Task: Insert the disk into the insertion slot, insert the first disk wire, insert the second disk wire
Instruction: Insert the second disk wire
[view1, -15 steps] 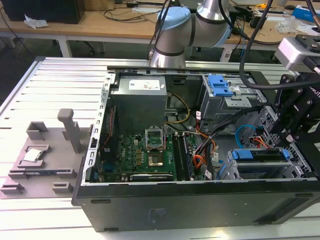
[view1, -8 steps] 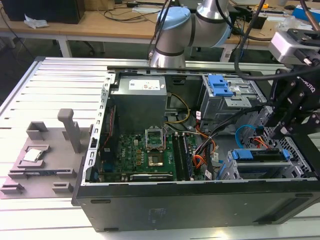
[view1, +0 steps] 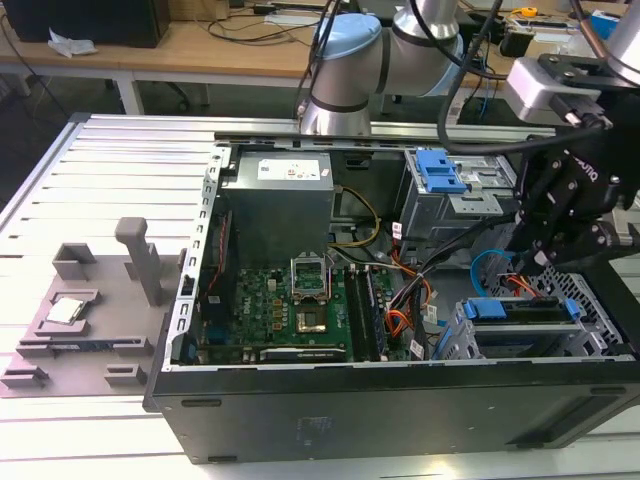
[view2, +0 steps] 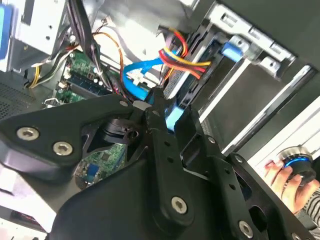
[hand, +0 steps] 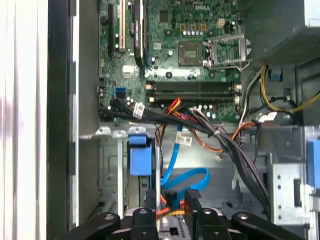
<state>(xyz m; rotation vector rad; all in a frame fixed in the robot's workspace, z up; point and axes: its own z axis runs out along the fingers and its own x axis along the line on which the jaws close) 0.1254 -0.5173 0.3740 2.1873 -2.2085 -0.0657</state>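
Gripper (view2: 167, 114) open beside blue disk wire (hand: 174, 155) at the disk (view1: 520, 315), seated in insertion slot (view1: 460, 345); we risk bent contacts if the plug enters skewed

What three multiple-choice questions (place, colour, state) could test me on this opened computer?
1. Where is the black robot gripper? A over the grey tray; B above the perforated silver-grey metal drive cage; C outside the computer.
2. The flat looping cable is: A blue; B green; C white.
3. The silver disk in its blue plastic carrier is: A on the table; B held aloft; C seated in the cage.
B: it hangs over the cage in the exterior view. A: blue in the first wrist view. C: cage walls flank it.
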